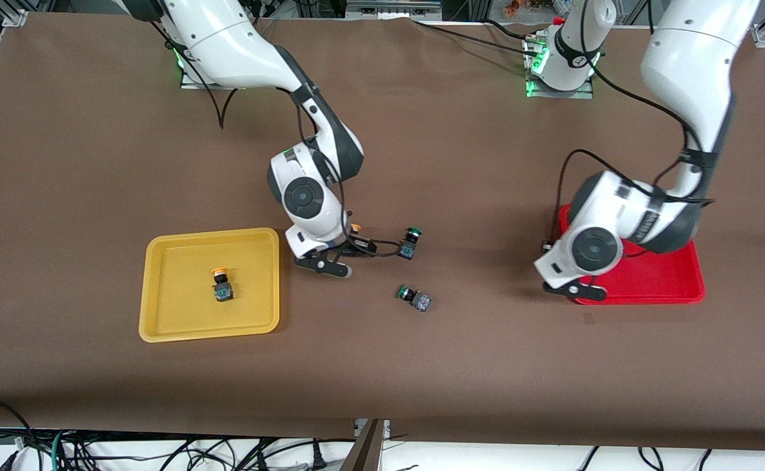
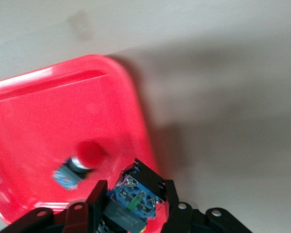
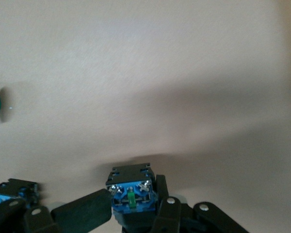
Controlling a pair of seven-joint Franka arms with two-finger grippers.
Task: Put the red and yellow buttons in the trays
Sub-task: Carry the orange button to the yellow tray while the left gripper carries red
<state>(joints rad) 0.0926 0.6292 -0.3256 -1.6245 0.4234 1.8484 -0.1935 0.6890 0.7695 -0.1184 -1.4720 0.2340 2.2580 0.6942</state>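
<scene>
1. Clamped between the fingers of the right gripper: a held yellow button, gripped by its dark blocky body, blue terminal end up toward the wrist camera, low over bare desk just beside the yellow tray.
2. Already lying inside that tray, well apart from those fingers: a second yellow button.
3. Narrowed onto a held button in the same way: the fingers of the left gripper, over the rim of the red tray. Cap hidden, so probably red, though hard to confirm.
4. Just beside those fingers, on the tray floor: a red button, tipped on its side.
5. Near the right gripper's fingers, on the desk: two green buttons, no part of the job.
6. Handling, as a judgement: light, rigid plastic, unlikely to crush. Top-heavy with a round cap, so likely to roll or topple on release.
7. Best hold: across the flat sides of the squared body, never on the smooth domed cap, which would likely slip.
8. Release low over the tray floor, clear of the raised rim and of the button already there.
9. Writing: none legible; only blue terminal blocks with screws and a small green tab.
</scene>
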